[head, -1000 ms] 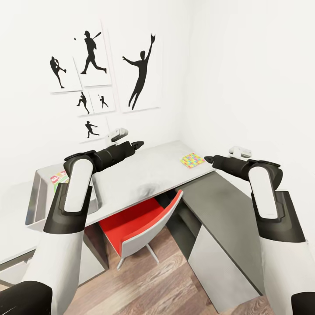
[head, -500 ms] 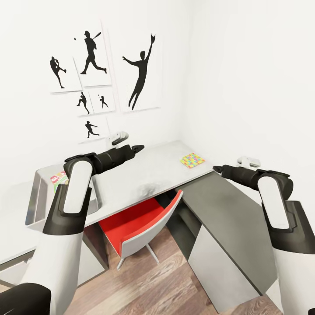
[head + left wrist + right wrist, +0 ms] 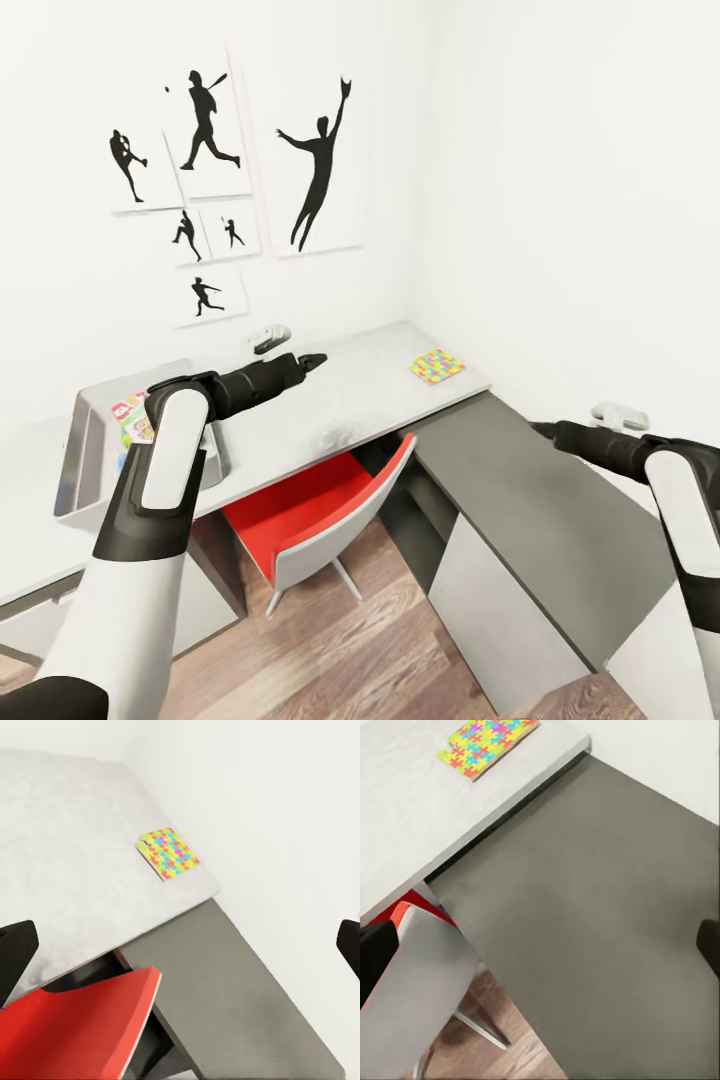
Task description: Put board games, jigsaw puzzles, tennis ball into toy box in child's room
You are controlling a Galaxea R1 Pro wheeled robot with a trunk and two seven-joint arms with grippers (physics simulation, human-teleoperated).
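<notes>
One jigsaw puzzle [image 3: 437, 366] lies flat near the right end of the pale table [image 3: 340, 400]; it also shows as a multicolour square [image 3: 169, 853] and again [image 3: 487, 739]. The grey toy box [image 3: 72, 465] stands at the table's left end. A colourful board game [image 3: 130, 418] lies inside it, partly hidden by my left arm. My left gripper [image 3: 314, 360] hovers open over the middle of the table, short of the puzzle. My right gripper [image 3: 542, 430] is open over the dark grey lower surface, well right of the puzzle. The tennis ball is out of view.
A red chair [image 3: 320, 495] with a grey back is tucked under the table between my arms. The dark grey side unit [image 3: 530, 510] runs along the right wall. Black ball-player silhouettes [image 3: 320, 170] hang on the far wall. Wood-plank floor [image 3: 370, 650] lies below.
My right arm has swung right and back, away from the puzzle, and now hangs lower over the dark grey unit. The left gripper has dropped slightly toward the tabletop.
</notes>
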